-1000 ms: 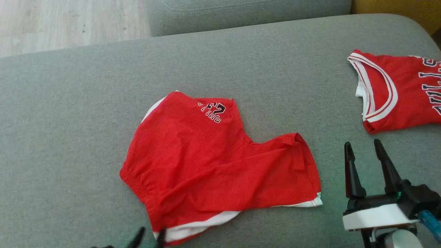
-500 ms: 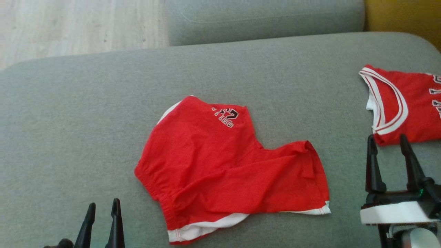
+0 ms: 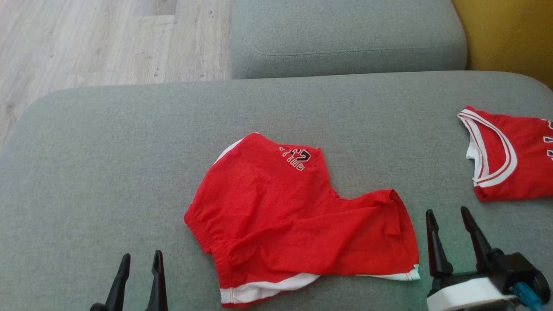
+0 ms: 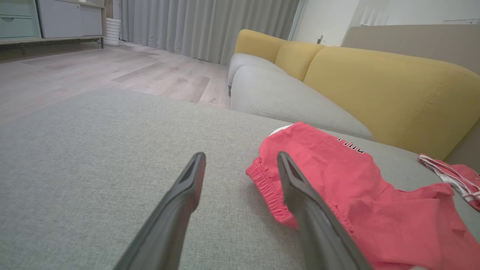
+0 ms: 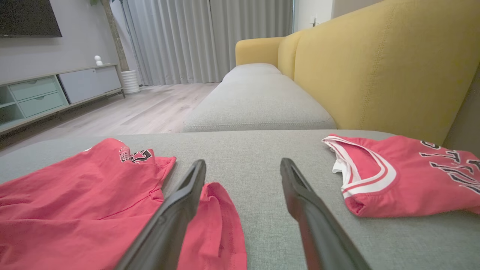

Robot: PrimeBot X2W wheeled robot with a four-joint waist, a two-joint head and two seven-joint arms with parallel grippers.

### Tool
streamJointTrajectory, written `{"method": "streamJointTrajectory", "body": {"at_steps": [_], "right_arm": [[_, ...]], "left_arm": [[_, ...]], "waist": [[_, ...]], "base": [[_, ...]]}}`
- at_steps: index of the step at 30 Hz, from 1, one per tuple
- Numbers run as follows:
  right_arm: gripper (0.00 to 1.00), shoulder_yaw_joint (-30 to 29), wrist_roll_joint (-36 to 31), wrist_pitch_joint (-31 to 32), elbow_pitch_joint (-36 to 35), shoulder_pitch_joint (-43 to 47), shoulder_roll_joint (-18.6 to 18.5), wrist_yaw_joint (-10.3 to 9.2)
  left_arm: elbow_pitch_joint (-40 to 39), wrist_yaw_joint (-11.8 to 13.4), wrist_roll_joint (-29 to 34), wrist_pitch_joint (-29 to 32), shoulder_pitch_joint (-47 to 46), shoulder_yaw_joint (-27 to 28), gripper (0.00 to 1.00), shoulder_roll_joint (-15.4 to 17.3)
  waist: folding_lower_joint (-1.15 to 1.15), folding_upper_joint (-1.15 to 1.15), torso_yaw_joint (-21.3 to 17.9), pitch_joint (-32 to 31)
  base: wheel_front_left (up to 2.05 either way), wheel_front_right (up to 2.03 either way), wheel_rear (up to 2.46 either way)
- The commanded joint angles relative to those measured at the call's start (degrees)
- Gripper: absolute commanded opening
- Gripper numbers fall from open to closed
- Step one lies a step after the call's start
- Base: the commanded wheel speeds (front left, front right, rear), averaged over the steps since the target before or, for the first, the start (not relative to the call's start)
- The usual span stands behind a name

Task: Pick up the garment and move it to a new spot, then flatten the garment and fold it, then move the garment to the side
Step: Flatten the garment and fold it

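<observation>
The red shorts lie rumpled at mid-frame on the grey cushion, their long axis running left to right. Both grippers are spread and empty. The left gripper sits lower left near the waistband, and the right gripper, just beside the leg hem, seems nearer.

The shorts lie midway on the sofa cushion; the jersey lies well apart to their right, near the backrest.

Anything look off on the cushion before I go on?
The red shorts lie askew and rumpled: waistband bunched at left, right leg creased with its edge folded over. The left claw and right claw are open beside them.
</observation>
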Motion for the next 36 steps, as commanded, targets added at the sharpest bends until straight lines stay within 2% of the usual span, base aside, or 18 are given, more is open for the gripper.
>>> {"method": "streamJointTrajectory", "body": {"at_steps": [1,9,18,26,31,36], "right_arm": [[1.0,1.75,0.51,-0.62,-1.02,-1.24,-0.37,0.39],[1.0,2.75,1.66,-0.62,-0.04,-1.09,-0.37,0.39],[1.0,2.76,2.93,-0.33,-2.16,-1.93,-0.37,0.39],[1.0,6.96,-1.76,18.1,-7.23,2.68,-1.42,0.39],[1.0,6.07,-3.27,25.01,-7.69,6.65,-1.28,0.39],[1.0,4.47,-4.55,27.7,-8.23,6.63,-0.67,0.39]], "left_arm": [[-1.16,-0.75,1.43,-0.55,-2.28,3.17,1.0,-1.06],[-0.04,-2.63,4.68,-0.55,-2.49,5.82,1.0,-3.59],[-1.93,-2.88,6.35,-0.28,-0.74,4.97,1.0,-3.41],[-9.1,-2.9,2.45,12.76,3.64,-0.63,1.0,-0.87],[-9.58,-2.9,-0.9,17.73,5.57,-3.37,1.0,-0.54],[-9.21,-2.9,-2.95,19.69,5.18,-5.1,1.0,0.19]], "waist": [[0.0,0.0,0.05,-0.1],[0.0,0.0,-0.24,-0.13],[0.0,0.0,-1.12,0.05],[0.0,0.0,-1.33,1.42],[0.0,0.0,-1.6,3.08],[0.0,0.0,-2.0,5.09]], "base": [[0.0,0.0,0.0],[0.0,0.0,0.0],[0.0,0.0,0.0],[0.0,0.0,0.0],[0.0,0.0,0.0],[0.0,0.0,0.0]]}}
